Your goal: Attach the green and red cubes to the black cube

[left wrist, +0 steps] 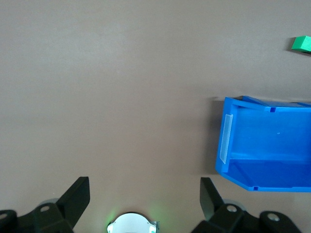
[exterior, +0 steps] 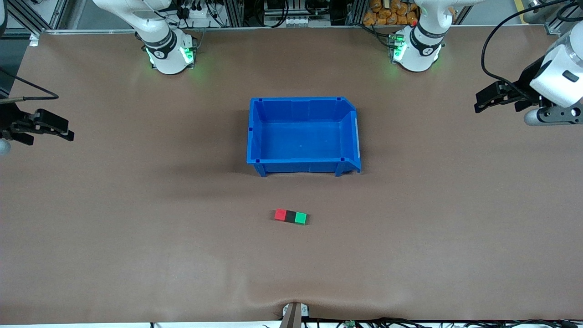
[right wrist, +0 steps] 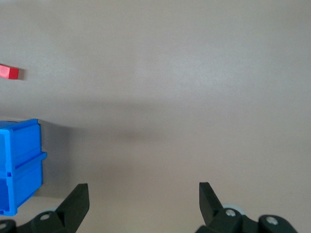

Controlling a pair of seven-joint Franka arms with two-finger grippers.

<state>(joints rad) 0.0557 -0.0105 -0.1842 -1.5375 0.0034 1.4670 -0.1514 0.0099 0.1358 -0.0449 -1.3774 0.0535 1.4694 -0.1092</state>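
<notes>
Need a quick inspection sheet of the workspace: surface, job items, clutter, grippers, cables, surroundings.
Surface: brown table, slight ripple at the camera edge.
Job's things: red cube, black cube and green cube touching in a row, nearer the camera than the blue bin.
Clutter: nothing seen.
Grippers: left gripper open, moving slowly at its table end; right gripper open, moving slowly at its end.
Cables: black cable on left arm.
Surroundings: equipment racks along the bases.

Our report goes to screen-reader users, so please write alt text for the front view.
A red cube, black cube and green cube lie joined in a row on a brown table, nearer the camera than a blue bin. Both arms move slowly, the left pincer and right pincer open over their table ends.
</notes>
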